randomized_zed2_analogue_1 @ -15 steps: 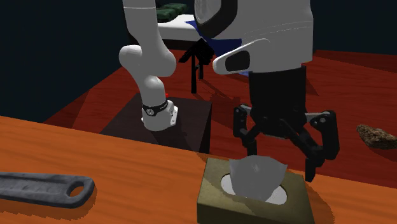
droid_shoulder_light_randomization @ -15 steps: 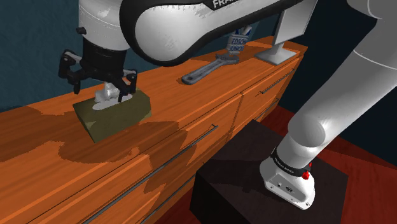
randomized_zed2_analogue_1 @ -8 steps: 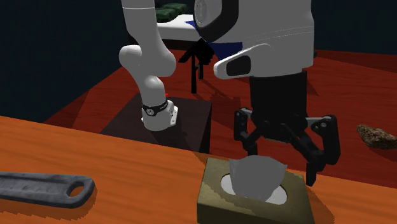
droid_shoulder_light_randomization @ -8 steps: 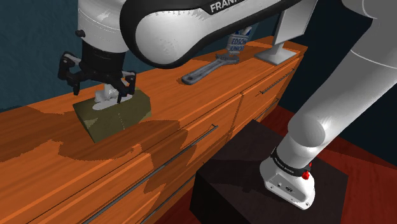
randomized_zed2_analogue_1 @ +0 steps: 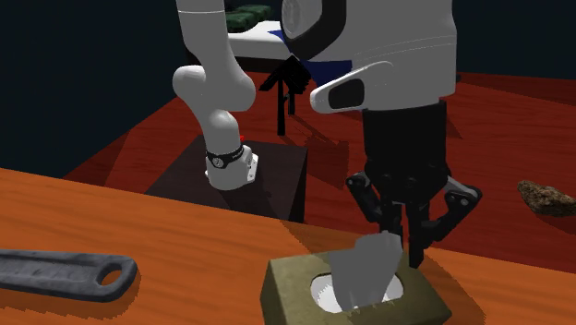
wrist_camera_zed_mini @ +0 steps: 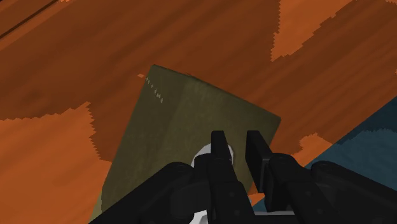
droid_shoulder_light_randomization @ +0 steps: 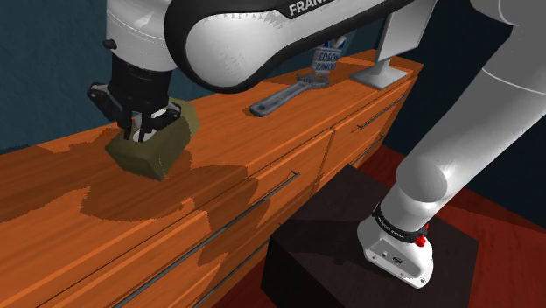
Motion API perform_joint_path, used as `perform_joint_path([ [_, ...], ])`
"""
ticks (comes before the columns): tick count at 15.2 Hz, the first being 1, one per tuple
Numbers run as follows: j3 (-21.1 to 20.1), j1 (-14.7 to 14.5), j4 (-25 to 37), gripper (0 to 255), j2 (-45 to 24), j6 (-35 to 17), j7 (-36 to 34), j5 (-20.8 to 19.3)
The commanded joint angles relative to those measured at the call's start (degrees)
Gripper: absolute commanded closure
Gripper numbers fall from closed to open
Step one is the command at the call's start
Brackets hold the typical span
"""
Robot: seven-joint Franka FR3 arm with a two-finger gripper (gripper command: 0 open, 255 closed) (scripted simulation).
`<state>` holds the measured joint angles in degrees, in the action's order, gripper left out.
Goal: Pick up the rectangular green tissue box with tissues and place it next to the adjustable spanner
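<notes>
Shoulder view: the all-black two-finger gripper is sitting right on top of the olive-green rectangular tissue box. The box is on the orange wooden dresser top and looking tipped; I can't tell if it's clear of the wood. The grey metal adjustable spanner is lying at about 2 o'clock from the box, well apart.

Second exterior view: the jaws are nearly pressed together, pinching the white tissue poking out of the box's slot, not the box walls. Here the spanner is lying at 9 o'clock from the box.

Wrist view: the fingers are standing a sliver apart over the slot, with tissue peeking beside them.

Honestly, hauling a box by its tissue is looking sketchy to me, since the sheet could just slide out. I'm planning on lifting slowly, staying low, heading toward 2 o'clock and setting down just beside the spanner without bumping it.

Surroundings: drawer fronts with thin bar handles, a dark red floor, a dark teal wall, and the black box stand.
</notes>
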<state>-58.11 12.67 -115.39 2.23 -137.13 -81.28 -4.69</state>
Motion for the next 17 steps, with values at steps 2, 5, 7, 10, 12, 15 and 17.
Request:
perform_joint_path([
  [2, -0.07, -0.02, -0.06, 255, -0.18, 0.14, -0.14, -0.19],
  [5, 0.18, -0.03, 0.97, 255, 0.64, 1.56, 0.74, 0.98],
  [7, 0.39, -0.05, 2.14, 255, 1.24, 3.03, 1.4, 1.84],
  [10, 0.71, -0.09, 4.0, 255, 1.98, 5.26, 2.21, 2.85],
  [12, 0.9, -0.1, 5.3, 255, 2.35, 6.75, 2.63, 3.36],
  [15, 1.12, -0.09, 7.36, 255, 2.74, 9.02, 3.11, 3.9],
  [17, 1.23, -0.08, 8.81, 255, 2.89, 10.54, 3.33, 4.11],
])
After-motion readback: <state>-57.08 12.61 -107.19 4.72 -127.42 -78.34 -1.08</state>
